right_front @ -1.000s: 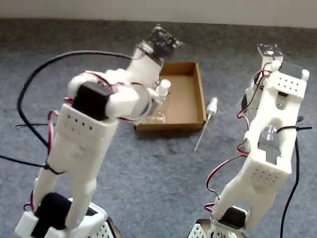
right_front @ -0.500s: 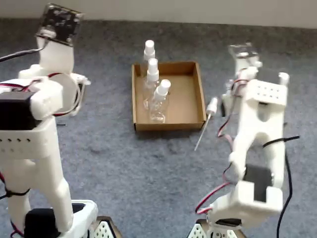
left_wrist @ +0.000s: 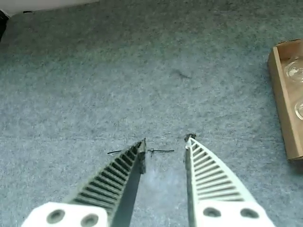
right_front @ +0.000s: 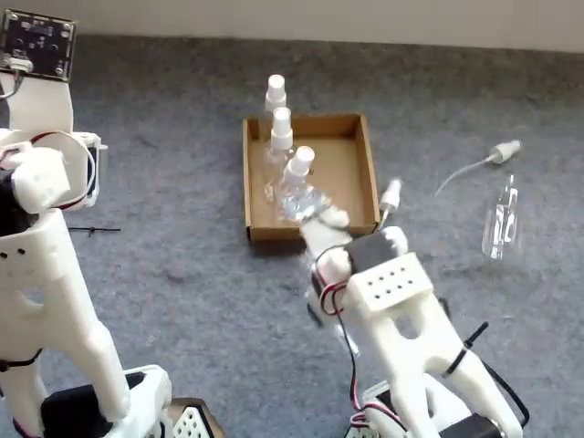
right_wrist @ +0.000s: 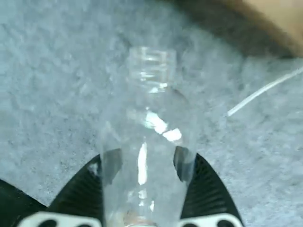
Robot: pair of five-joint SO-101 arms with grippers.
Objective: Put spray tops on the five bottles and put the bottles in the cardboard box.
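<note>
The right tool (right_wrist: 147,158) grasps a clear open-necked bottle (right_wrist: 149,94) at the near edge of the cardboard box (right_front: 339,178). The left tool (left_wrist: 165,141) hangs released over the surface (left_wrist: 94,71), left of the box.

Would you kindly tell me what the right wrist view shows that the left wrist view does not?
Right wrist view alone: the right gripper shut on a clear plastic bottle with no top, and a thin white dip tube lying on the grey carpet beside it.
Left wrist view alone: the left gripper, open above a thin black strand, and clear bottles inside the brown cardboard box.
Shared: the grey carpet and part of the box.
</note>
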